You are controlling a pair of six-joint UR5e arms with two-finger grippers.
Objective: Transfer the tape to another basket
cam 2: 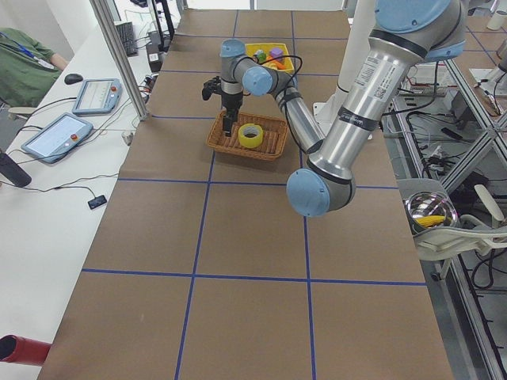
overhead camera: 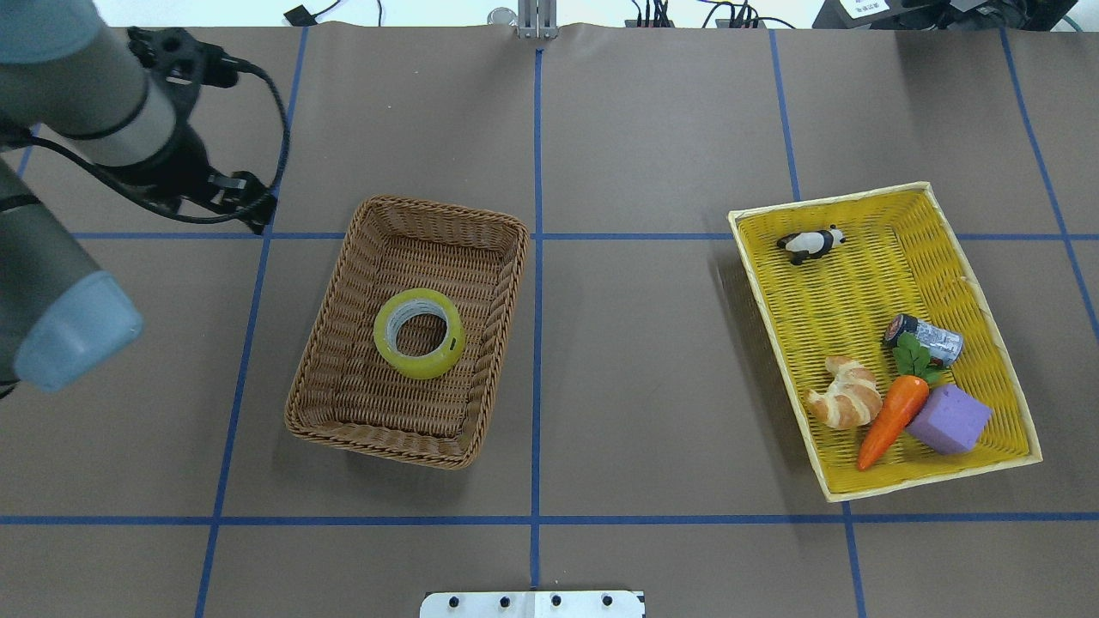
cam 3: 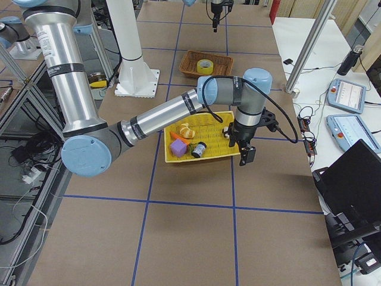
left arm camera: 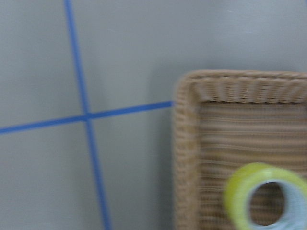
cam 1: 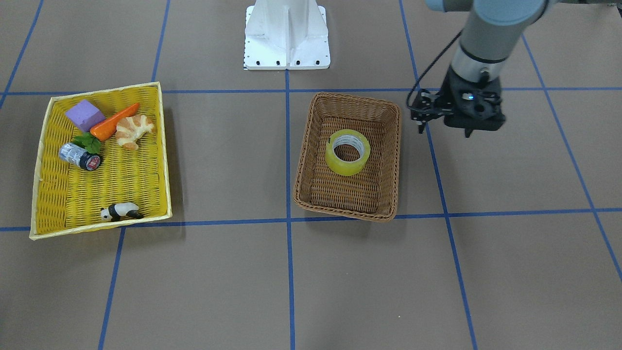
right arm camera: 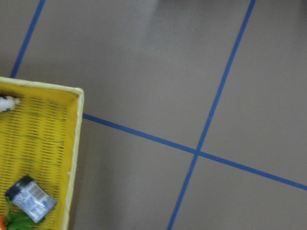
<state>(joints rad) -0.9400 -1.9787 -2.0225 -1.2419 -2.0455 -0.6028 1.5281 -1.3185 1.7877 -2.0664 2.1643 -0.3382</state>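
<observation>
The tape (cam 1: 347, 151), a yellow translucent roll with a pale core, lies flat in the middle of the brown wicker basket (cam 1: 396, 146). It also shows in the overhead view (overhead camera: 419, 333) and at the lower right of the blurred left wrist view (left arm camera: 268, 201). My left gripper (cam 1: 467, 132) hangs above the table beside the basket's far corner, apart from it; its fingers are open. My right gripper (cam 3: 245, 156) shows only in the exterior right view, beside the yellow tray; it is open.
A shallow yellow woven tray (cam 1: 163, 146) holds a purple block (cam 1: 84, 114), a carrot (cam 1: 114, 120), a croissant (cam 1: 134, 130), a silver cylinder with a black-red cap (cam 1: 80, 156) and a panda figure (cam 1: 120, 212). The robot's white base (cam 1: 286, 34) stands at the back centre.
</observation>
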